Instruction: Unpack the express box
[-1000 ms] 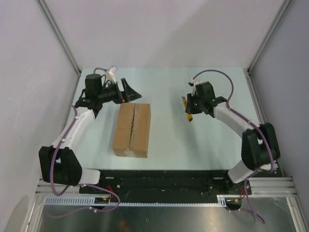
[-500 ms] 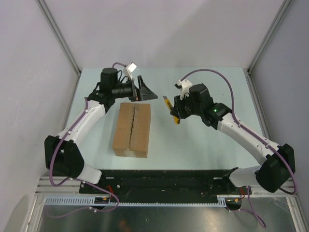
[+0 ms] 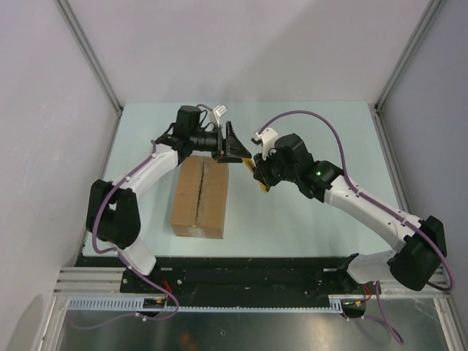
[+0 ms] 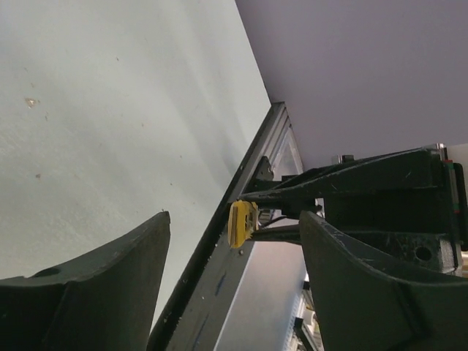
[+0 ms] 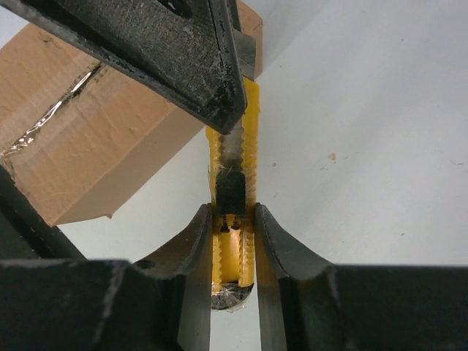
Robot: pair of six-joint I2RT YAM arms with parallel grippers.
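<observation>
The express box [image 3: 200, 197] is a brown carton lying shut on the table, its taped centre seam running near to far. It also shows in the right wrist view [image 5: 95, 139]. My right gripper [image 3: 263, 175] is shut on a yellow-black utility knife [image 3: 256, 174], gripped near its slider in the right wrist view [image 5: 251, 146] by my right gripper [image 5: 232, 212]. My left gripper [image 3: 238, 151] is open above the box's far right corner. In the left wrist view [image 4: 234, 216] its jaws frame the knife's yellow end [image 4: 241, 223]. One left finger [image 5: 168, 51] overlaps the knife's far end; contact is unclear.
The pale green table [image 3: 307, 219] is bounded by white walls with metal posts at the far corners [image 3: 376, 108]. The black base rail [image 3: 241, 270] runs along the near edge. Purple cables loop over both arms.
My left gripper has swung right, from behind the box's far left to its far right corner. My right gripper has carried the knife left and met it there.
</observation>
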